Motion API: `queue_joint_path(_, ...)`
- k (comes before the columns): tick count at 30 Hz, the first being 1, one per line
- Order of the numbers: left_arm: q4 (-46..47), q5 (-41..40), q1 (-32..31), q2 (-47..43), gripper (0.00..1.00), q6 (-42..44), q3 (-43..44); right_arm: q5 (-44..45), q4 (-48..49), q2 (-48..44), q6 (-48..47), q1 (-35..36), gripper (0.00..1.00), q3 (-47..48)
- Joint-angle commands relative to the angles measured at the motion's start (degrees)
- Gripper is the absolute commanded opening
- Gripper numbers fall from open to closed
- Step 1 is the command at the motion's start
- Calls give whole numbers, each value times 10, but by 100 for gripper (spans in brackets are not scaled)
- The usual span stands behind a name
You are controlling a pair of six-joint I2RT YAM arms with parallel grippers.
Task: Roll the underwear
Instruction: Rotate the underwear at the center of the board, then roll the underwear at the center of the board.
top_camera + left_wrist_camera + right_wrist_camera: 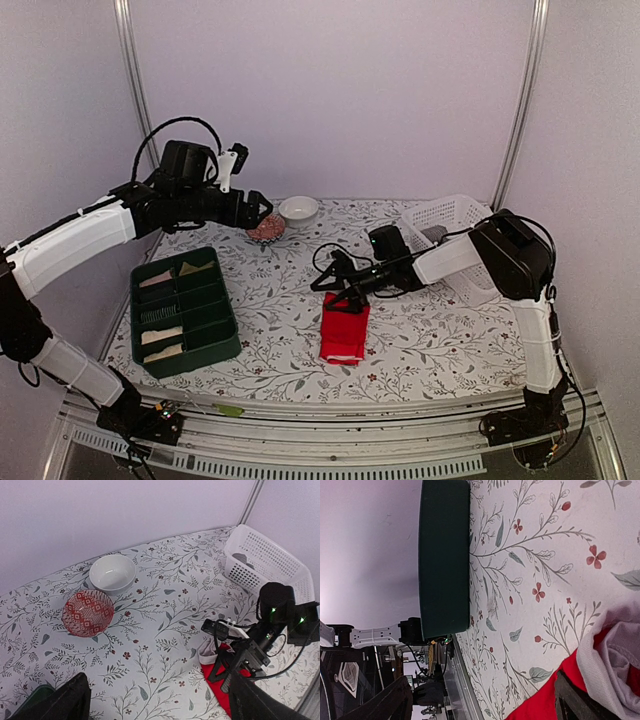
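The red underwear point(344, 335) lies flat on the table point(285, 320) in front of my right arm, with its white waistband at the far edge. My right gripper point(338, 288) sits over that edge, fingers wide, gripping nothing. To the left, the green tray point(195, 360) holds cream and khaki rolls point(160, 336) in its compartments. The white basket point(455, 212) at far right holds a grey piece point(435, 234). My left gripper point(262, 214), also wide, hangs above the red bowl point(266, 230), which sits beside a white bowl point(298, 208).
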Motion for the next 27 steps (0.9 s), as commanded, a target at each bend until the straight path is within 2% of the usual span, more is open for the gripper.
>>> queue_joint_path(1,-6,9,7,0,96,2,-3,-11,-10,22,-23,-4,99,9)
queue_joint_path(9,-3,41,6,7,96,20,-9,-28,-70,38,-68,-16,99,86)
queue_joint_path(12,8,92,6,0,96,40,-33,-41,-107,47,-94,-19,99,120)
queue_joint_path(16,34,165,-4,-22,96,83,-90,-42,-162,-6,-148,-19,99,136)
queue_joint_path(21,78,243,-25,-51,95,139,-173,-22,-232,-106,-205,-19,99,107)
queue_joint_path(27,80,205,-138,-36,85,263,-230,11,-299,-201,-267,-21,97,-4)
